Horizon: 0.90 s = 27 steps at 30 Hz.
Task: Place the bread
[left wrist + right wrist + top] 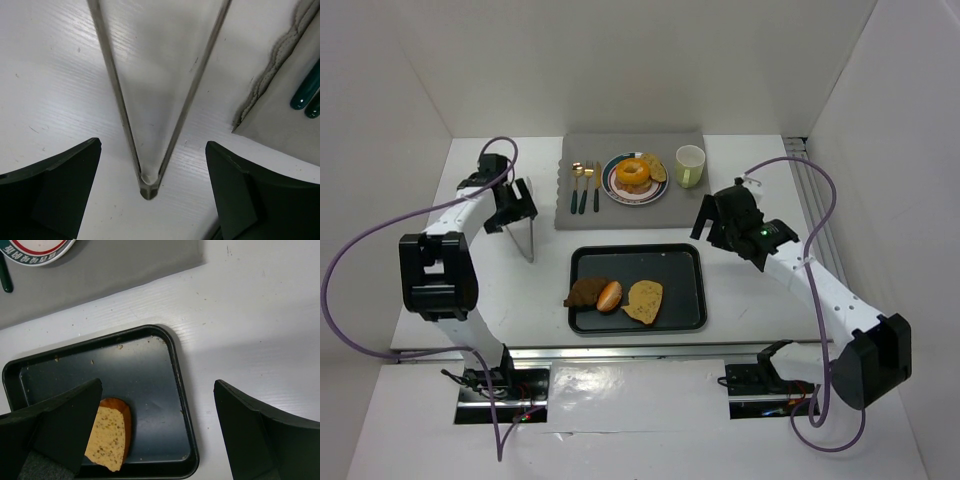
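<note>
Three pieces of bread lie in the black tray (685, 290): a dark loaf end (586, 291), a small bun (610, 295) and a seeded slice (644, 300). A ring-shaped bread (633, 174) rests on the plate (617, 192). My left gripper (515, 205) hangs open over the metal tongs (526, 241), which lie on the table. In the left wrist view the tongs' hinge end (147, 189) sits between the spread fingers (55, 195), touching neither. My right gripper (713, 215) is open and empty, right of the tray's far corner. The right wrist view shows the slice (107, 435) in the tray (182, 405).
A grey mat (580, 215) at the back holds the plate, green-handled cutlery (585, 186) and a pale green cup (690, 166). The mat's edge (280, 120) and cutlery handles (305, 92) show to the right in the left wrist view. White walls enclose the table.
</note>
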Each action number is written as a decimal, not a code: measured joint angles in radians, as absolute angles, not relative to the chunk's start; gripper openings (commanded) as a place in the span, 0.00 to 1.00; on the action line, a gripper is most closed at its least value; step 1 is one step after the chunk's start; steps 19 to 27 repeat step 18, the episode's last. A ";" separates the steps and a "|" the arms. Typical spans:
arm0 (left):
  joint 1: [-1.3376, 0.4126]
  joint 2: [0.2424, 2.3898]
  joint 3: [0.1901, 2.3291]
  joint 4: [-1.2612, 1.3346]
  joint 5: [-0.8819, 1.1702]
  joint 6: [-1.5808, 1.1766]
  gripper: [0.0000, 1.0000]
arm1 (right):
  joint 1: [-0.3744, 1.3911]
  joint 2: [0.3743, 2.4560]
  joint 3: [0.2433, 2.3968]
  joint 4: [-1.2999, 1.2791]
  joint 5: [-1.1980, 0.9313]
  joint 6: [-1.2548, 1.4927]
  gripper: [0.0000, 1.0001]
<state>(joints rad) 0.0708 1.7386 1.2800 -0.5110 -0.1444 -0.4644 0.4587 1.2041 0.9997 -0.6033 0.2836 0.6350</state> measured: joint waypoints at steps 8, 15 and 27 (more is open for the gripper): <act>0.076 1.651 1.410 -0.600 -0.100 -0.440 0.99 | 0.459 1.200 0.995 -0.589 0.300 0.635 1.00; 0.005 1.316 1.416 -0.593 0.009 -0.417 0.99 | 0.460 1.301 1.061 -0.569 0.345 0.635 1.00; -0.030 1.225 1.350 -0.600 0.070 -0.419 0.99 | 0.461 1.328 1.073 -0.548 0.352 0.635 1.00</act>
